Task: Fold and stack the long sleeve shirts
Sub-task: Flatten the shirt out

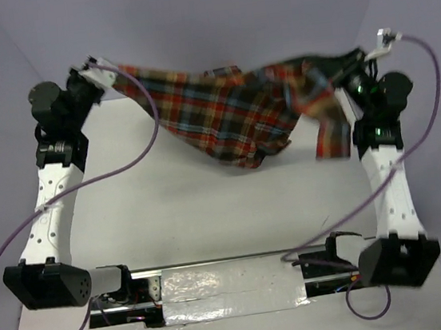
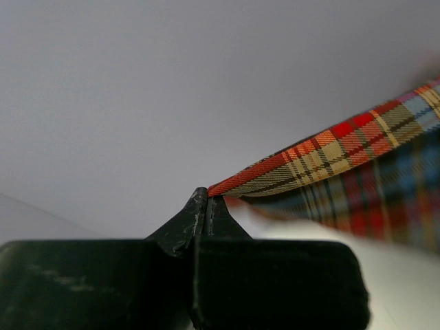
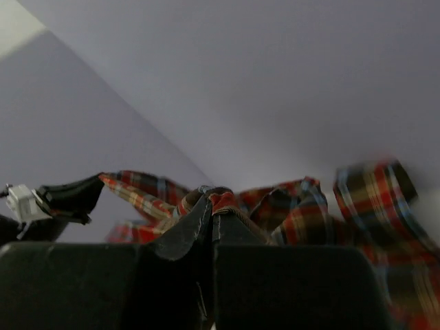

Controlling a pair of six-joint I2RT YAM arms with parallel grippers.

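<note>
Black fingers of your left tool (image 2: pixel 206 197) are pinched flat on a thin edge of the plaid flannel shirt (image 1: pixel 222 112), with no gap between the jaws. From that nip the red-orange, brown and light blue cloth runs up and to the right until the wrist view cuts it off.

Your right tool (image 3: pixel 210 197) is likewise clamped on a bunched fold of the same shirt. In its wrist view the cloth to the right is blurred. From above, its fingertips are lost among dark folds.

The shirt hangs stretched between the two tools over the far part of the bench (image 1: pixel 210 214), sagging in the middle, with a loose flap drooping beside the right arm. You cannot tell whether the lowest fold touches the bench. Collar, pocket and label cannot be made out in the crumpled cloth.
</note>
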